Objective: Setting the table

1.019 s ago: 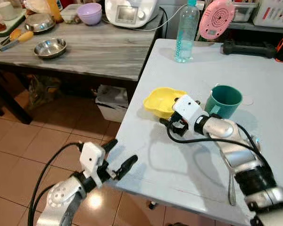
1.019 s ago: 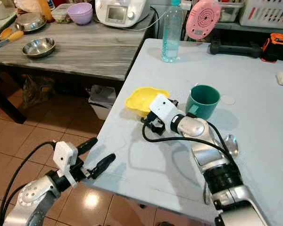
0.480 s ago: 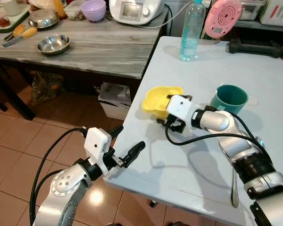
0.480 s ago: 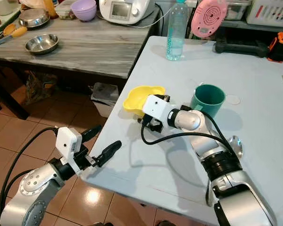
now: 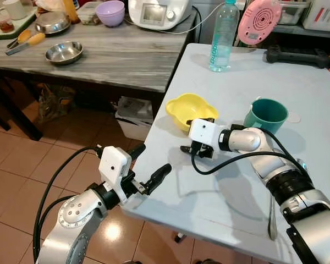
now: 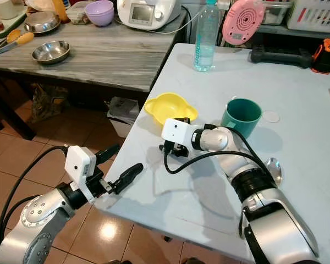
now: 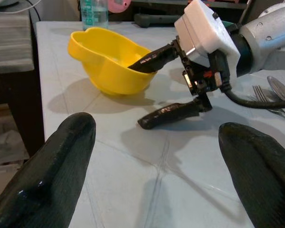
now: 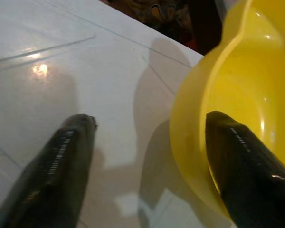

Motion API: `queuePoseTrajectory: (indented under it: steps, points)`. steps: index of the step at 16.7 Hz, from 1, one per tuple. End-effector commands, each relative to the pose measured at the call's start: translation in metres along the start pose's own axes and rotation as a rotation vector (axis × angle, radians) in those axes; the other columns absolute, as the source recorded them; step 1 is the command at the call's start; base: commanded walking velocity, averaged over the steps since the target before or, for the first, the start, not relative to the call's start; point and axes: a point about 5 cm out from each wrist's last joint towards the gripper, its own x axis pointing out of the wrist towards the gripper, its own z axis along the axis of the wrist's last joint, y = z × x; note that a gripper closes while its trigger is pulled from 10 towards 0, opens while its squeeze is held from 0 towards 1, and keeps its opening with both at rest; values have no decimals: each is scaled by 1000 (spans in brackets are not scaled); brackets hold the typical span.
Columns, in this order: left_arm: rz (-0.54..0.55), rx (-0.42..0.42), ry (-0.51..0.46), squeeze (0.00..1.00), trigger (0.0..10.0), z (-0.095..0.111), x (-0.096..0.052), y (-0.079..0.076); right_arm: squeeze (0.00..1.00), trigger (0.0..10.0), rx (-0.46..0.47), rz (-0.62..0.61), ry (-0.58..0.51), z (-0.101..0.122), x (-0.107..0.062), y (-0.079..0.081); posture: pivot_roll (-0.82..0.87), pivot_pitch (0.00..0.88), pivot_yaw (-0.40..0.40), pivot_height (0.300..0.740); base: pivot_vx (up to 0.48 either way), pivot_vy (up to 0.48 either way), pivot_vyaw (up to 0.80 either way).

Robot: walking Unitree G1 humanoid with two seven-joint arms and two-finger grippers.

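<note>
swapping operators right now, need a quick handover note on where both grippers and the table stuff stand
Right gripper: open, one finger inside the yellow bowl, the other outside its wall; nothing clamped yet.
Left gripper: open, holding nothing, hovering by the near corner of the white table.
On the table: yellow bowl near the left edge, green cup to its right, a spoon and fork by the near edge under the right arm, water bottle at the far end.
Done: bowl, cup and cutlery are on the table.
Left: probably place the bowl, then arrange the cup and cutlery.
</note>
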Motion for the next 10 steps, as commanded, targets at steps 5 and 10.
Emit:
queuePoseTrajectory:
  steps: [5,10]
  points:
    - [9,7,11,0,10000,-2,0,-1,0,0,-17,-74,71,-17,-5,-5,-24,123,62,740,0,0,0]
    - [20,6,14,0,10000,-3,3,1,0,0,-5,-108,57,-21,-7,-3,-23,121,64,740,0,0,0]
